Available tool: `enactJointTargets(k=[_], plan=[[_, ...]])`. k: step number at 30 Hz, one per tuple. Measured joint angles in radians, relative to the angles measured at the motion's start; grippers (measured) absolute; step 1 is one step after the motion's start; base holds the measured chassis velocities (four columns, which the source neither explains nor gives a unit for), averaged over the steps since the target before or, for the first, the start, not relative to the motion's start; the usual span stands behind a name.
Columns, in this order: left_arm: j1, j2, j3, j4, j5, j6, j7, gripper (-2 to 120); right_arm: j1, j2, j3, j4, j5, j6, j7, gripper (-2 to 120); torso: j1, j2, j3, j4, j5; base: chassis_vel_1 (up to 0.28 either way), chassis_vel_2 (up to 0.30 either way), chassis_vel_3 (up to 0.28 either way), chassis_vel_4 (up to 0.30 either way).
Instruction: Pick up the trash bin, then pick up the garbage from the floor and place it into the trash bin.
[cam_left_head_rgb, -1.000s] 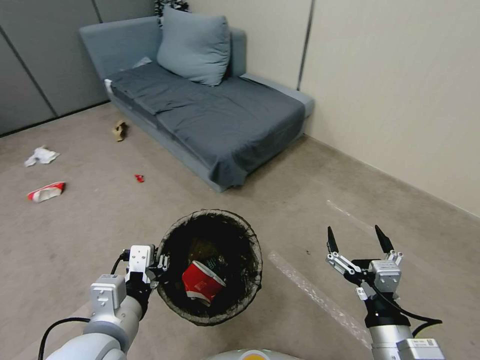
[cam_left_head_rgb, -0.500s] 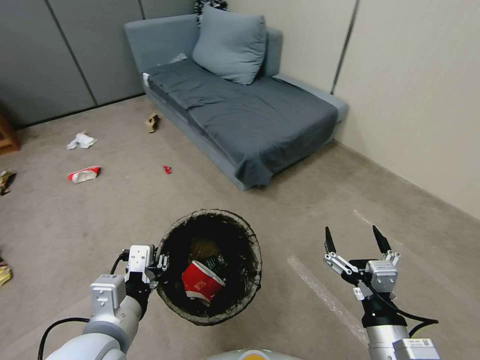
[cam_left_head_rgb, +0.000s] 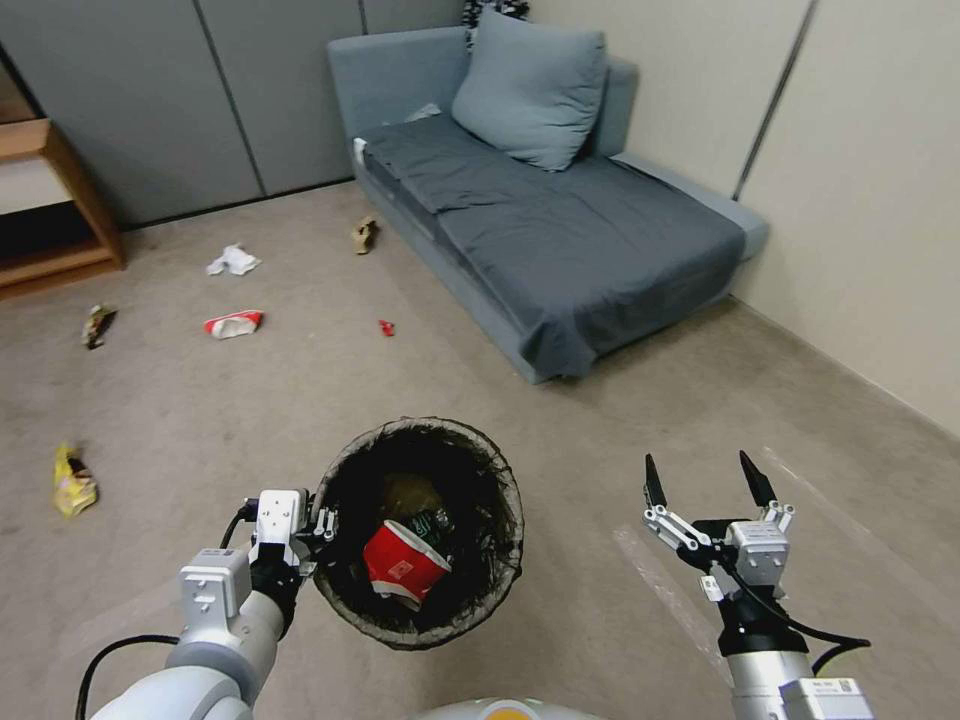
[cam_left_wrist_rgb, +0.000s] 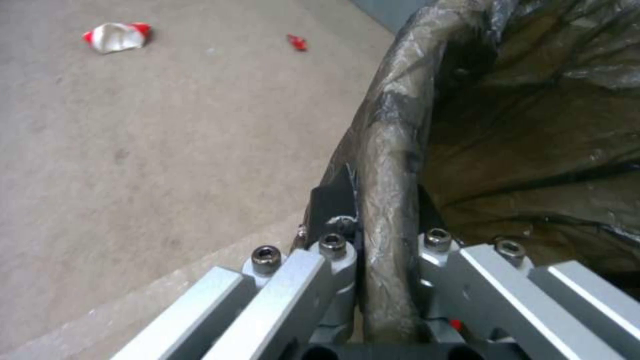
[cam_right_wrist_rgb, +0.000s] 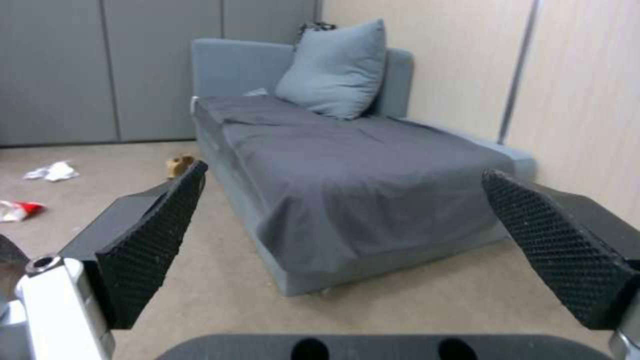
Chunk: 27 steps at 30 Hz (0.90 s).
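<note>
The left end effector clamps the trash bin by its bagged rim, holding it above the floor. The right end effector hovers beside it, fingers spread wide. Garbage lies scattered near the sofa.

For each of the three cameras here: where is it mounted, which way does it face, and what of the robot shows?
Head view: high on the robot, looking forward and down at the floor, sofa and trash bin; both arms show.
Left wrist view: on the left arm, looking along the left hand, clamped on the bin's rim.
Right wrist view: on the right arm, facing the sofa through the open right hand.
Shared: the red-and-white cup on the floor.
</note>
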Motion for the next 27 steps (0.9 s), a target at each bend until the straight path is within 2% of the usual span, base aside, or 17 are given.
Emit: enactJointTargets(k=[27], plan=[[0.008, -0.005, 0.0, 0.0, 0.009, -0.003, 0.001, 2, 0.002, -0.005, -0.015, -0.003, 0.011, -0.017, 0.018, 100, 0.0, 0.0, 0.0, 0.0, 0.0, 0.062, 0.072, 0.072, 0.067]])
